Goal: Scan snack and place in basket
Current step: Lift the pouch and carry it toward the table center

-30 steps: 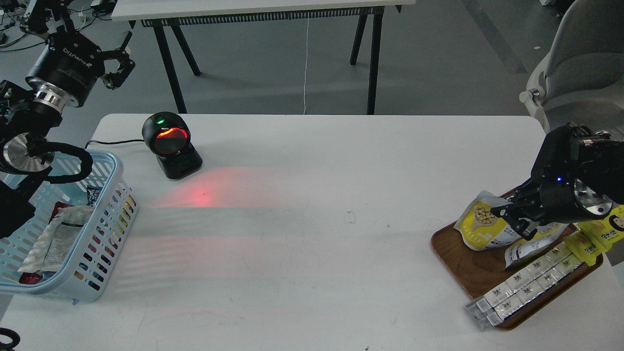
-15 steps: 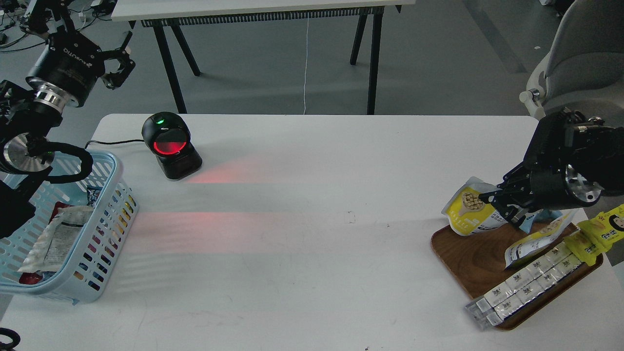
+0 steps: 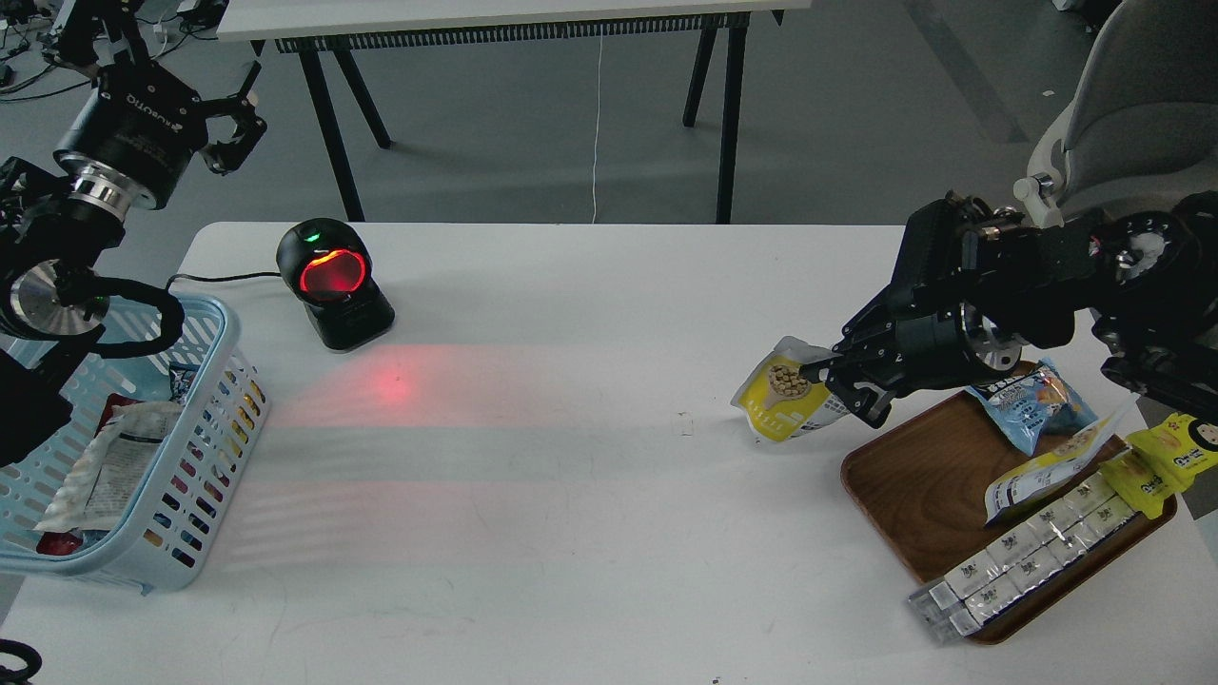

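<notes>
The snack (image 3: 782, 400), a small yellow pouch with a bean picture, hangs in my right gripper (image 3: 837, 381), which is shut on its upper part. It is lifted above the white table, left of the wooden tray. The light blue basket (image 3: 205, 447) stands at the table's left edge with several packets inside. The black scanner (image 3: 331, 283) glows red at the back left and casts red light on the table. My left gripper (image 3: 238, 119) is open and empty, raised behind the basket beyond the table's far left corner.
A brown wooden tray (image 3: 913, 495) at the right holds a blue snack bag (image 3: 1032, 404), a long yellow-and-white pouch (image 3: 1047, 471), a yellow packet (image 3: 1166, 452) and a row of silvery sachets (image 3: 1028, 552). A grey chair (image 3: 1132, 114) stands behind the right corner.
My right gripper has lifted the snack off the tray and carried it left, clear of the tray's edge. The blue snack bag now shows. The left arm has barely moved.
</notes>
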You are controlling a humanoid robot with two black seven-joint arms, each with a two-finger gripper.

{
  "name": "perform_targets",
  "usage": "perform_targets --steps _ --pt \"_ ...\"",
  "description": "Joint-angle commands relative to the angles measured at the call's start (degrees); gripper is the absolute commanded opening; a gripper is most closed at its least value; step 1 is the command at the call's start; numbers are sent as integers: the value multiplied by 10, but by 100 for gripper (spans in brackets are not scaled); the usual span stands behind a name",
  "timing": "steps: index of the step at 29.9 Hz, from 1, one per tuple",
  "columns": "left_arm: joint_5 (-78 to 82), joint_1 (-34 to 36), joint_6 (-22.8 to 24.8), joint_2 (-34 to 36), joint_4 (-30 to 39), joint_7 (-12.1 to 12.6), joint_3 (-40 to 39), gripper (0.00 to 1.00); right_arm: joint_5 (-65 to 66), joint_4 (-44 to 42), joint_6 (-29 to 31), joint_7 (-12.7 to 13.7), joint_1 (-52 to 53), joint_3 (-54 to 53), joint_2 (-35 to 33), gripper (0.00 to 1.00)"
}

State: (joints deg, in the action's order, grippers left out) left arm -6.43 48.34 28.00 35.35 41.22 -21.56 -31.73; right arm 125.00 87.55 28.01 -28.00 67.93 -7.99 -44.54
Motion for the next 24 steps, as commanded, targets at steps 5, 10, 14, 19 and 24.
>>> perform_targets --steps 5,10,14,19,24 --pt "-1 0 0 2 0 -1 -1 100 0 4 0 0 32 -24 59 0" --pt "0 0 0 -3 0 -1 -1 100 0 3 0 0 41 -25 117 0" --pt "-1 0 0 -3 0 -1 -1 100 0 0 0 0 41 -23 154 0" --pt "-1 0 0 -2 0 -1 -1 100 0 -3 0 0 42 -19 196 0" --pt "-1 0 0 -3 0 -1 -1 100 0 -4 0 0 41 -14 213 0"
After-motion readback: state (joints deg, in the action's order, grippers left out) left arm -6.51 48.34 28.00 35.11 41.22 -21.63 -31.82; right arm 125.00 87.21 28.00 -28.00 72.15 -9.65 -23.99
